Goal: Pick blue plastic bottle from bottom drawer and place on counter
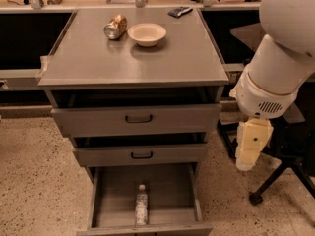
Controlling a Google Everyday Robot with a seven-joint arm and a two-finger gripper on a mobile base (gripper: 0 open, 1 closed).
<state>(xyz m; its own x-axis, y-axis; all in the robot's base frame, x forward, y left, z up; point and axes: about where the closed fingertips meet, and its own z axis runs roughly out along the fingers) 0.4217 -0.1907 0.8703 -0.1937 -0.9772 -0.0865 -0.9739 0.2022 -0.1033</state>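
Note:
The blue plastic bottle [141, 205] lies on the floor of the open bottom drawer [170, 193], cap pointing to the back, near the drawer's middle front. The counter [88, 58] is the grey top of the cabinet. My gripper [248, 151] hangs below the white arm at the right of the cabinet, level with the middle drawer. It is to the right of the bottle, higher than it, apart from it, and nothing shows in its hold.
A gold-brown can [115, 27] lies on its side beside a cream bowl [146, 34] at the counter's back. A dark flat object [179, 11] lies at the back right. The two upper drawers [138, 118] stand slightly open. A black chair base [280, 178] stands right of the cabinet.

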